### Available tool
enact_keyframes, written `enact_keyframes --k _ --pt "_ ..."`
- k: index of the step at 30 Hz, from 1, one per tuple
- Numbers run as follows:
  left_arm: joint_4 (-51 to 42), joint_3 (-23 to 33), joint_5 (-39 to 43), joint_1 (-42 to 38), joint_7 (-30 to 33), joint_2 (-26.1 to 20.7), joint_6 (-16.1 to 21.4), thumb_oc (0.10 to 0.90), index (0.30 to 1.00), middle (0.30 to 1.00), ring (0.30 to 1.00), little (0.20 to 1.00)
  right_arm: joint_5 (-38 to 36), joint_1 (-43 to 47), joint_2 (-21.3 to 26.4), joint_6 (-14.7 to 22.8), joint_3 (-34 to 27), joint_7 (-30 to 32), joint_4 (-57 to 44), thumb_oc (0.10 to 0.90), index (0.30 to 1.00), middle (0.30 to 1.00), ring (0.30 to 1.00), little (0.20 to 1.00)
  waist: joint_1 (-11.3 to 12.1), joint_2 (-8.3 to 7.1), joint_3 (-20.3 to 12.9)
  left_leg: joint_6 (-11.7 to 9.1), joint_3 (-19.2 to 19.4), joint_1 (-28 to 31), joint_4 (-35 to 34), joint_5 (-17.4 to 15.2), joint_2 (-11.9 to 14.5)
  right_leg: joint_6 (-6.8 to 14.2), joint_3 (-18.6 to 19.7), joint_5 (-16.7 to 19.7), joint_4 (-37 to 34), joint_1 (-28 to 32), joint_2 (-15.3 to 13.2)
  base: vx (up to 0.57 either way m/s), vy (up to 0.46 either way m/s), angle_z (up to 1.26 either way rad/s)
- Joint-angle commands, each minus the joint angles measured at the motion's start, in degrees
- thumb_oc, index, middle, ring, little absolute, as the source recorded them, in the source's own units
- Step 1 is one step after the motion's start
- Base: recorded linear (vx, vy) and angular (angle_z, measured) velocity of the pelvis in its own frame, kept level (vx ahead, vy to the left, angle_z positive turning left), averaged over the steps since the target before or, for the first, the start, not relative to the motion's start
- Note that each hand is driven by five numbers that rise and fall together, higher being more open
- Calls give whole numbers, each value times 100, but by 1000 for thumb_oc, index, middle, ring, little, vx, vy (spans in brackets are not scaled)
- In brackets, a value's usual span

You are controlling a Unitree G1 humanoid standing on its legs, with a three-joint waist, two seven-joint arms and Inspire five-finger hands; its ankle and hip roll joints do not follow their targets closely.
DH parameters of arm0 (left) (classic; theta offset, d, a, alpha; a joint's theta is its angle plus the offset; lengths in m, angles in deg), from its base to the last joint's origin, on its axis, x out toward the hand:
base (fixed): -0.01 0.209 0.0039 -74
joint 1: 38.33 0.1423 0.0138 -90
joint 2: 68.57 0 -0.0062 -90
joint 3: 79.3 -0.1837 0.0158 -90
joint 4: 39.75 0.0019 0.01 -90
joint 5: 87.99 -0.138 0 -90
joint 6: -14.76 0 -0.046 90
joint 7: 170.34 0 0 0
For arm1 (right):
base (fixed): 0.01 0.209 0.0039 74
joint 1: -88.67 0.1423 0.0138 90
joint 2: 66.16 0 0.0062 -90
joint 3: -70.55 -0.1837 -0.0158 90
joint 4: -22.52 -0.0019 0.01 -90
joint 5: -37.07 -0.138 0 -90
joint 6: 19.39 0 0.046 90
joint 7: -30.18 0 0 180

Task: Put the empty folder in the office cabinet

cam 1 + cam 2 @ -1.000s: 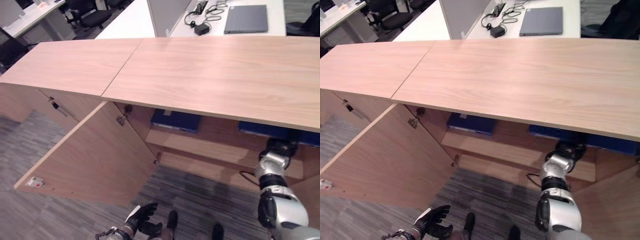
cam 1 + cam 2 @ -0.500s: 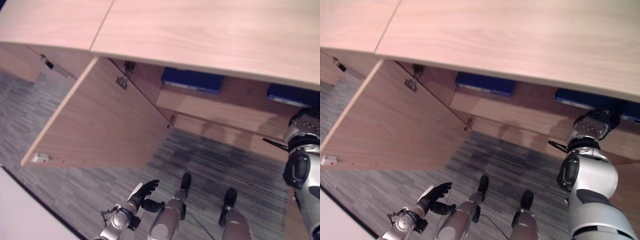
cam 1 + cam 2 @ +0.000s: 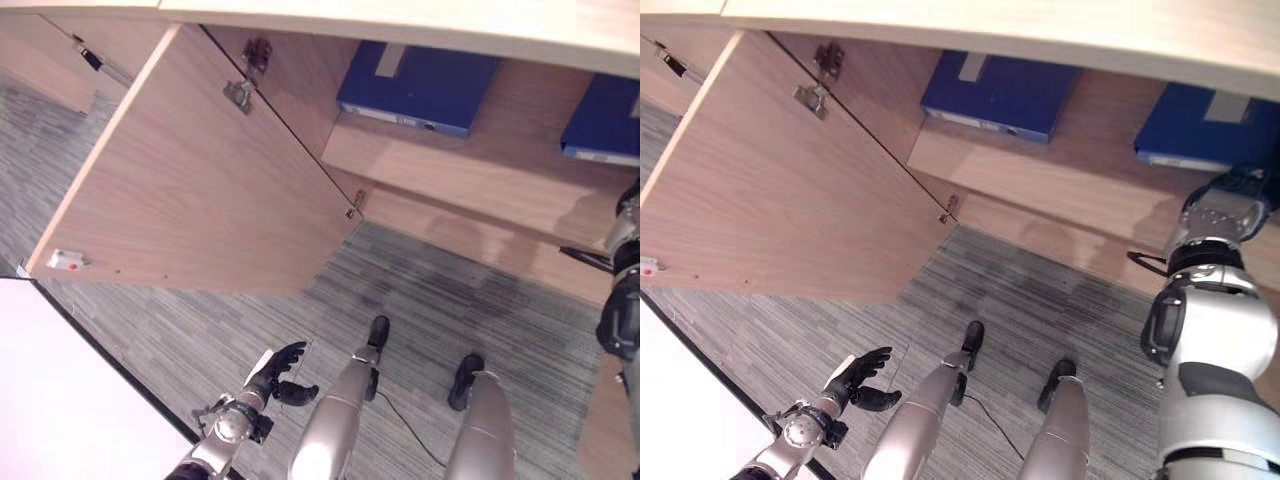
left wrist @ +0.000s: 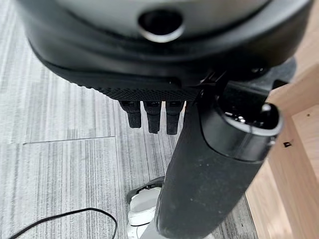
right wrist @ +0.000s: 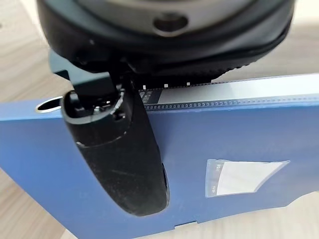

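Right hand is up at the cabinet shelf, thumb laid across the face of the blue folder; its fingers run behind the folder's top edge, so whether they clamp it or rest on it I cannot tell. That folder lies flat on the shelf's right side, well apart from a second blue folder further left. The cabinet door hangs wide open. Left hand idles low over the carpet, fingers relaxed and holding nothing. To finish well: nudge the folder fully back, let go cleanly, then draw the arm out without dragging it forward.
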Motion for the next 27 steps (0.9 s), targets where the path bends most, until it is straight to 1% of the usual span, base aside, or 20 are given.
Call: enact_keyframes --k 1,7,12,17,21,22,24,27 --pt "145 -48 -126 107 85 -546 246 800 900 900 900 900 470 302 630 193 399 -193 -465 400 300 300 300 300 85 -127 -487 -404 146 -37 836 -1024 544 839 705 -253 -253 370 18 14 9 -4" --pt "185 -28 -116 145 102 -559 258 800 900 900 900 900 541 498 661 227 517 -64 -483 400 300 300 300 300 83 -65 -522 -407 167 94 625 -961 491 851 724 -260 -340 438 28 15 7 -3" --pt "194 -76 -199 221 56 -599 264 800 900 900 900 900 682 778 756 234 730 15 -557 400 300 300 300 300 114 -10 -565 -421 184 326 324 -886 459 883 708 -213 -519 607 28 17 6 0" --pt "106 -79 -140 316 -50 -646 261 800 900 900 900 900 727 1015 956 162 975 -22 -639 400 300 300 300 300 174 46 -594 -420 168 528 42 -800 419 921 693 -160 -682 741 7 43 11 3" --pt "77 -91 -108 296 -77 -653 267 800 900 900 900 900 775 1162 1089 93 1133 -23 -565 400 300 300 300 300 193 49 -582 -424 146 535 33 -781 407 928 710 -160 -657 733 -29 13 -1 1" --pt "115 -59 -84 299 -60 -625 278 800 900 900 900 900 860 1128 1143 28 1132 12 -526 800 900 900 900 900 189 62 -580 -419 120 570 -18 -782 403 922 725 -177 -653 741 -33 50 -5 4" --pt "137 -52 -75 284 -45 -629 280 800 900 900 900 900 927 1145 1186 -24 1176 92 -385 800 900 900 900 900 183 55 -572 -428 125 578 -35 -771 402 920 730 -168 -646 737 -31 33 -8 4" --pt "171 -74 -83 254 26 -628 267 800 900 900 900 900 1438 1305 1289 -447 1411 472 181 800 900 900 900 900 160 24 -538 -426 118 624 -103 -755 400 902 742 -149 -658 739 -19 4 -1 1"
